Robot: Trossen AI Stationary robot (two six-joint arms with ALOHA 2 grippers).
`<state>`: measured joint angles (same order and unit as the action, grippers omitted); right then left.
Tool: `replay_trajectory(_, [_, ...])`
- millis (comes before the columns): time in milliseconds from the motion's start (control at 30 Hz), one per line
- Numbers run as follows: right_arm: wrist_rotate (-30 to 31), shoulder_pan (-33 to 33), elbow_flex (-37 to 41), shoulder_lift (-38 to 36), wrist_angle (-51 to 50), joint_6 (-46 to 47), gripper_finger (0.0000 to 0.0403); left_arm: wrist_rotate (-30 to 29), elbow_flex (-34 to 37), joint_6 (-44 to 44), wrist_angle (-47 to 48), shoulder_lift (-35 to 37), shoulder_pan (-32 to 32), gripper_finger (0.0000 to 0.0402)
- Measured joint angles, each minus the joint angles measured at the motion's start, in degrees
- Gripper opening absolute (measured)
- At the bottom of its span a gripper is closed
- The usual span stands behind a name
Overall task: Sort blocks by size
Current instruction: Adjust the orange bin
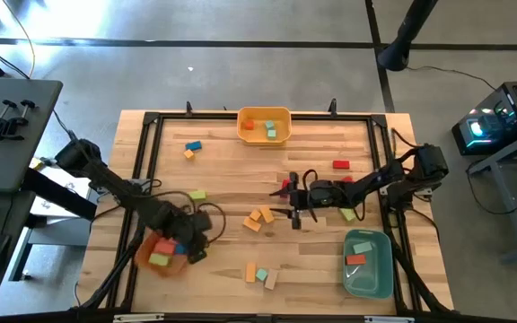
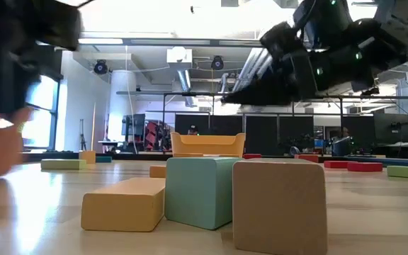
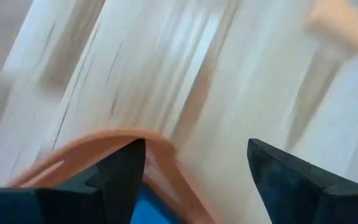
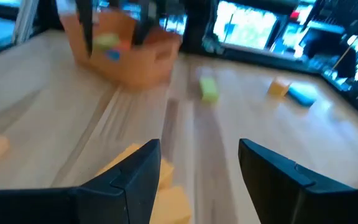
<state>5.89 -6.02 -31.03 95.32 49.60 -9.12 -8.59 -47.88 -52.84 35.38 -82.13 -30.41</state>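
I start from the counter (image 1: 240, 179), where 3 bins stand: a yellow bin (image 1: 265, 125) at the far middle, a teal bin (image 1: 367, 264) at the near right, and an orange bin (image 1: 162, 253) at the near left. Each bin already holds some blocks, so I judge the sorting is partly done.

The loose blocks are spread over the wood. A blue block (image 1: 193, 145) lies far left, a red block (image 1: 340, 164) far right, a light green block (image 1: 197, 194) left of the middle. 3 orange blocks (image 1: 259, 217) lie at the middle, and a small group of blocks (image 1: 260, 274) at the near edge.

The left gripper (image 1: 189, 242) hangs over the orange bin with its fingers spread and the bin's wall between them.

The right gripper (image 4: 197, 171) is above the middle, fingers spread and empty, the 3 orange blocks just beyond the tips. For this step, I would lower it straight over 1 block only, put the fingers on 2 flat sides, and keep clear of its neighbours, because they lie very close.
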Motion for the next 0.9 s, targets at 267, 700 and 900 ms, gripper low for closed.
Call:
replay_trajectory(267, [0.5, 0.0, 0.0, -9.1, -4.9, -0.5, 0.0213, 3.3, 8.9, 19.6, -17.8, -0.1, 13.5, 0.0268])
replay_trajectory(700, [0.5, 0.0, 0.0, -10.3, -7.2, 4.2, 0.0213, -10.3, 9.0, 5.9, 6.3, 6.8, 10.8, 0.0268])
replay_trajectory(900, [0.5, 0.0, 0.0, -10.3, -7.4, 3.6, 0.0213, -19.6, 8.9, -8.7, 13.5, 13.0, 7.1, 0.0268])
